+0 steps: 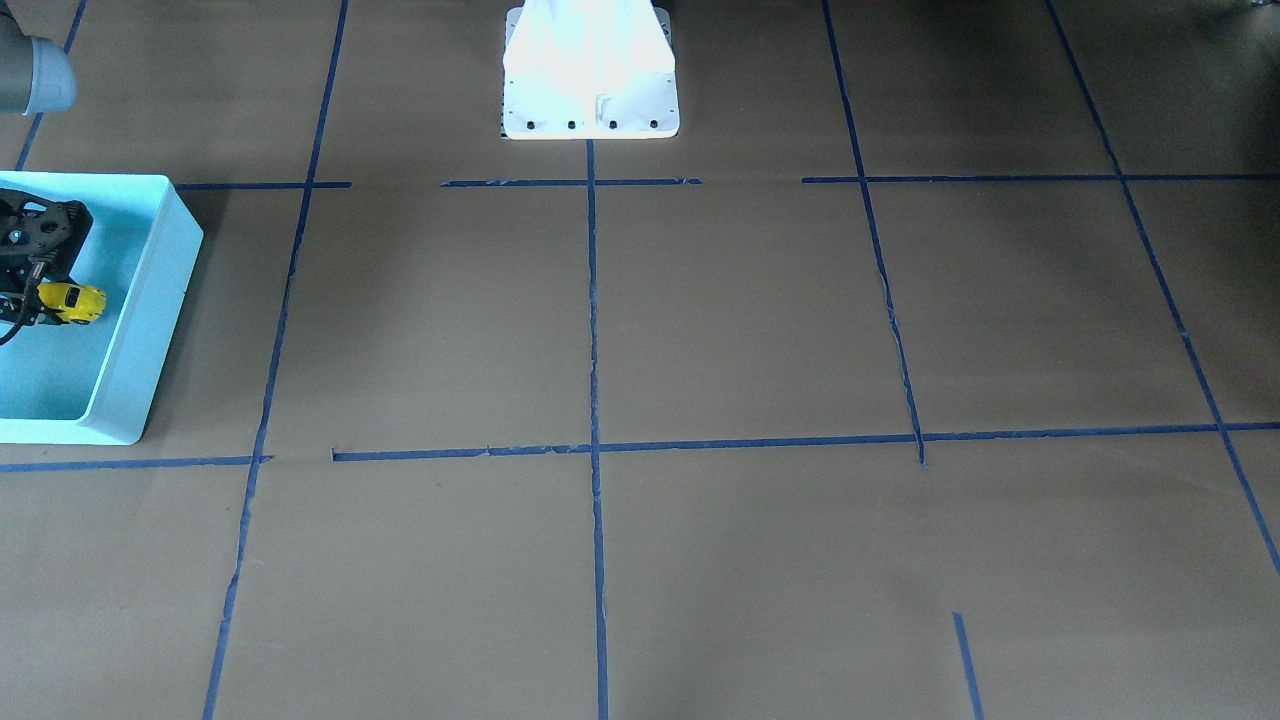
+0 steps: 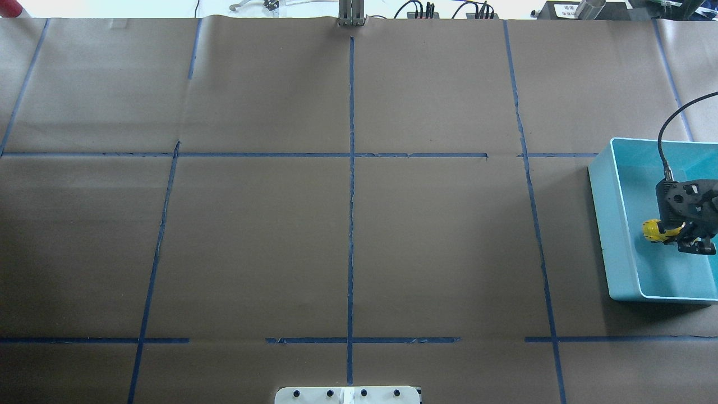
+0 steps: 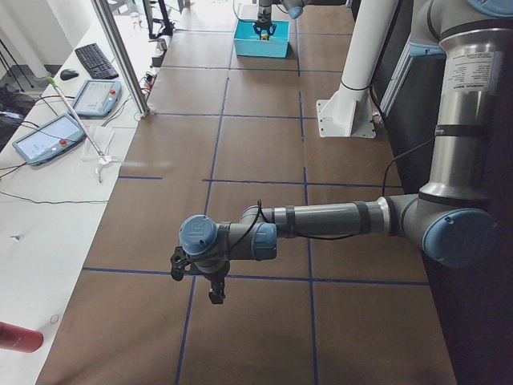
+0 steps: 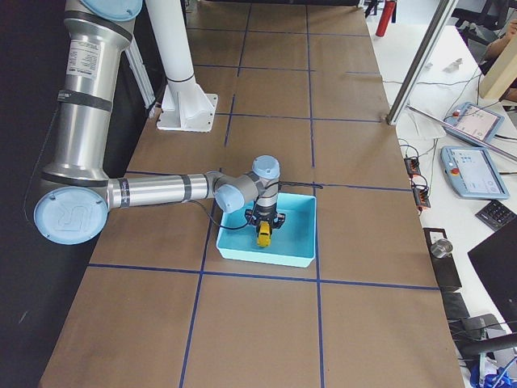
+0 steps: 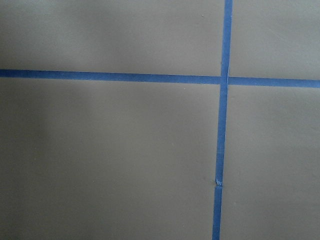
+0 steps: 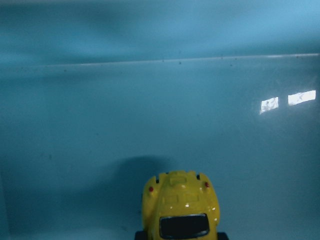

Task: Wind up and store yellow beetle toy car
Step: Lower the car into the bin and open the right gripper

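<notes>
Right jaws hold yellow beetle toy car (image 2: 652, 231) inside bin (image 2: 608, 224) — taped table (image 2: 437, 241).

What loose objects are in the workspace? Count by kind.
yellow beetle toy car: 1
teal bin: 1
Total: 2

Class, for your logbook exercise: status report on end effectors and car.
Right end effector shut on yellow beetle toy car, inside teal bin. Left end effector over table, open and empty. No obstruction seen.
</notes>
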`<state>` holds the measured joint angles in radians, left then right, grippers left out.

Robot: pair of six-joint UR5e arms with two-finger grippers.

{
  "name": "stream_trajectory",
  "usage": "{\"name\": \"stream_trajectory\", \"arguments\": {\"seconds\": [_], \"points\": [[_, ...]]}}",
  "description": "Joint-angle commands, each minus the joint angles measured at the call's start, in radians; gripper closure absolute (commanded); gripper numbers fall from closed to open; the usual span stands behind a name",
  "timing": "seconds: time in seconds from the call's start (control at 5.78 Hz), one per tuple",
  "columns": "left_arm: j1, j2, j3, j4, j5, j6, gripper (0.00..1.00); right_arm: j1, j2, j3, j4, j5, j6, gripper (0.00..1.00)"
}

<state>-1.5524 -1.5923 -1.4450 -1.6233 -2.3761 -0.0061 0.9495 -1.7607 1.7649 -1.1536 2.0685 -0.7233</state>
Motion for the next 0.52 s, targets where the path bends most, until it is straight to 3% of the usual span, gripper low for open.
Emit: {"name": "stream_trajectory", "arguments": {"seconds": [0.0, 0.17, 0.35], "points": [[0.0, 0.0, 0.0, 0.0, 0.0, 0.0, 0.0, -0.005, 0.003, -0.005, 0.0, -0.001, 0.016, 0.93], [0.0, 0.0, 0.0, -0.001, 0.0, 0.0, 0.0, -0.005, 0.003, -0.008, 0.002, 0.001, 0.013, 0.88], [0.0, 0.0, 0.0, -0.001, 0.0, 0.0, 0.0, -0.011, 0.003, -0.01, 0.0, -0.001, 0.015, 0.77]]}}
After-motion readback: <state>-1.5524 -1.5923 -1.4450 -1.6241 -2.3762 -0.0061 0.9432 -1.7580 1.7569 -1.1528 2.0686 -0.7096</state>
